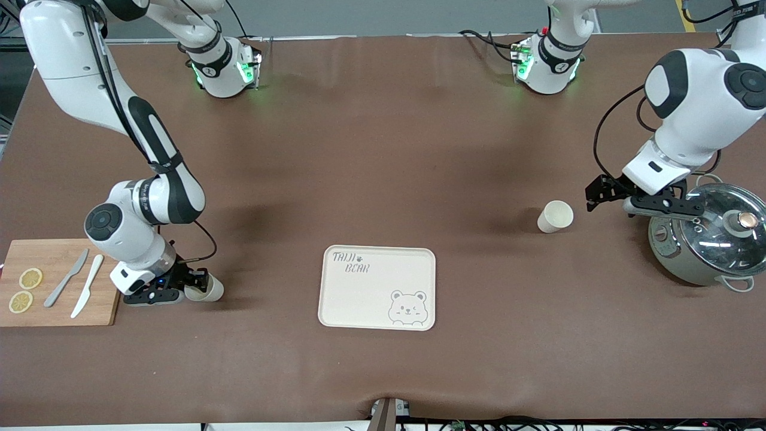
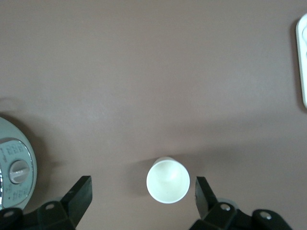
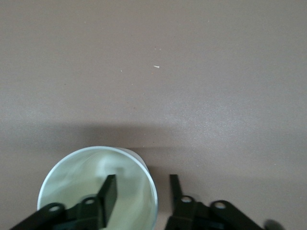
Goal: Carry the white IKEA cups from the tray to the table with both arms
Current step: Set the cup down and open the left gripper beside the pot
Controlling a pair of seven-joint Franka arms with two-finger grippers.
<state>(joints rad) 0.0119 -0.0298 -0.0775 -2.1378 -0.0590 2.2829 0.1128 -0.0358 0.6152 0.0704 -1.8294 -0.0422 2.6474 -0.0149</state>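
One white IKEA cup [image 1: 555, 216] stands on the brown table toward the left arm's end. My left gripper [image 1: 600, 193] hovers open beside it, between the cup and the pot. In the left wrist view this cup [image 2: 168, 180] shows rim-up between the spread fingers, close to one fingertip [image 2: 201, 189] and not touched. The other cup [image 1: 209, 290] sits beside the cutting board. My right gripper [image 1: 194, 286] straddles its wall. In the right wrist view one finger [image 3: 109, 191] is inside that cup [image 3: 76, 187] and the other outside, both apart from the wall.
A cream bear-printed tray [image 1: 371, 299] lies mid-table near the front camera; its edge [image 2: 302, 57] shows in the left wrist view. A white electric pot with a glass lid [image 1: 715, 239] sits by the left gripper. A wooden cutting board [image 1: 54, 257] carries lemon slices and two knives.
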